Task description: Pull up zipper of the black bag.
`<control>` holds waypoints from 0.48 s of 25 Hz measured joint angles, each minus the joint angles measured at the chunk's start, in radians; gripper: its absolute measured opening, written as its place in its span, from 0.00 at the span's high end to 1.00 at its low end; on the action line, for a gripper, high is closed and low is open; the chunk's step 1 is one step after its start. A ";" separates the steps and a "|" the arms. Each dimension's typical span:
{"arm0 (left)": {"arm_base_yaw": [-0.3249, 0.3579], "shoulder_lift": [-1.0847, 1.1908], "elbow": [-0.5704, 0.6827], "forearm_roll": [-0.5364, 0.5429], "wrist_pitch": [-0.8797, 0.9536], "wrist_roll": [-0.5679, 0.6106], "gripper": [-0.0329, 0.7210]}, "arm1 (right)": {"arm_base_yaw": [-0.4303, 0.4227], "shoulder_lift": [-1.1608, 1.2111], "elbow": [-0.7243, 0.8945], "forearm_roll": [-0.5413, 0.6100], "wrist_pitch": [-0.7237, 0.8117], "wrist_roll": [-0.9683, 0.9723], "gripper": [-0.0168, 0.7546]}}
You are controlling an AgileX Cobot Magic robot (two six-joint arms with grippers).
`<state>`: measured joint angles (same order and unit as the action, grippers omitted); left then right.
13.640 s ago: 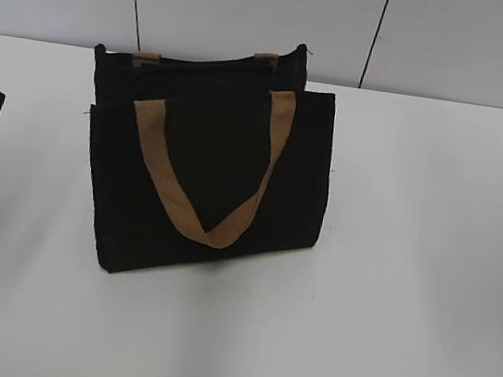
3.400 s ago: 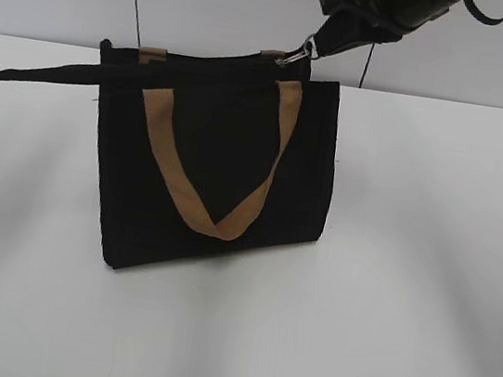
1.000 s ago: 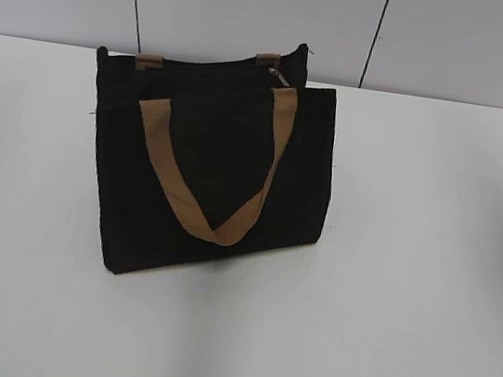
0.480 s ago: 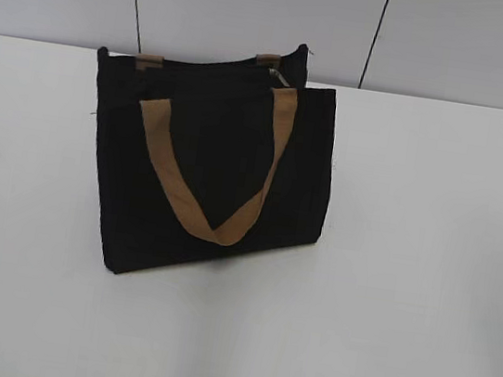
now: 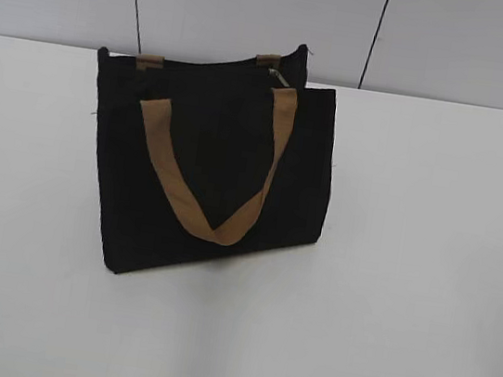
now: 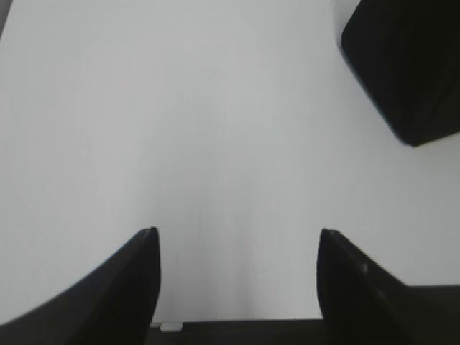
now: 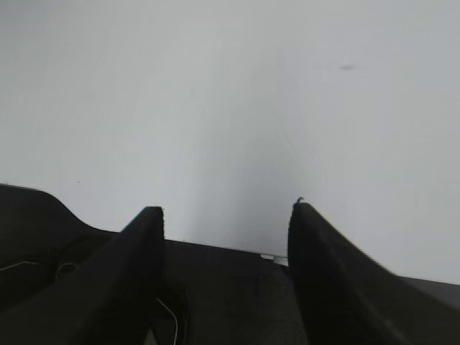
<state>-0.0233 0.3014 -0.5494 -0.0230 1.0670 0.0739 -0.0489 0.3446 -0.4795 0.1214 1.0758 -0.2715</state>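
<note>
The black bag point(image 5: 217, 170) stands upright on the white table, left of centre in the exterior view, with a tan strap handle point(image 5: 206, 177) hanging down its front. The zipper point(image 5: 203, 69) runs along the top rim; its small silver pull point(image 5: 279, 77) lies at the right end near the rear strap. No arm shows in the exterior view. My left gripper point(image 6: 237, 233) is open and empty over bare table, with a corner of the bag point(image 6: 402, 65) at the upper right of its view. My right gripper point(image 7: 226, 208) is open and empty over bare table.
The white table point(image 5: 409, 267) spreads around the bag. A grey panelled wall point(image 5: 258, 11) stands behind the table's far edge.
Over the last second only the grippers have moved. About 3.4 s ago the right gripper was up at the zipper pull and the left held the bag's left end; both arms have since left the exterior view.
</note>
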 joint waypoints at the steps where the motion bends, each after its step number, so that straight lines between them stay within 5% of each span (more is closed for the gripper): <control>1: 0.000 -0.042 0.001 -0.001 0.000 0.000 0.28 | 0.000 -0.032 0.004 0.002 0.003 0.000 0.43; 12: 0.000 -0.310 0.007 -0.004 0.001 -0.001 0.28 | 0.000 -0.352 0.011 0.007 0.018 0.000 0.43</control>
<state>-0.0233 -0.0088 -0.5421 -0.0270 1.0678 0.0730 -0.0489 -0.0078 -0.4687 0.1284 1.0934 -0.2715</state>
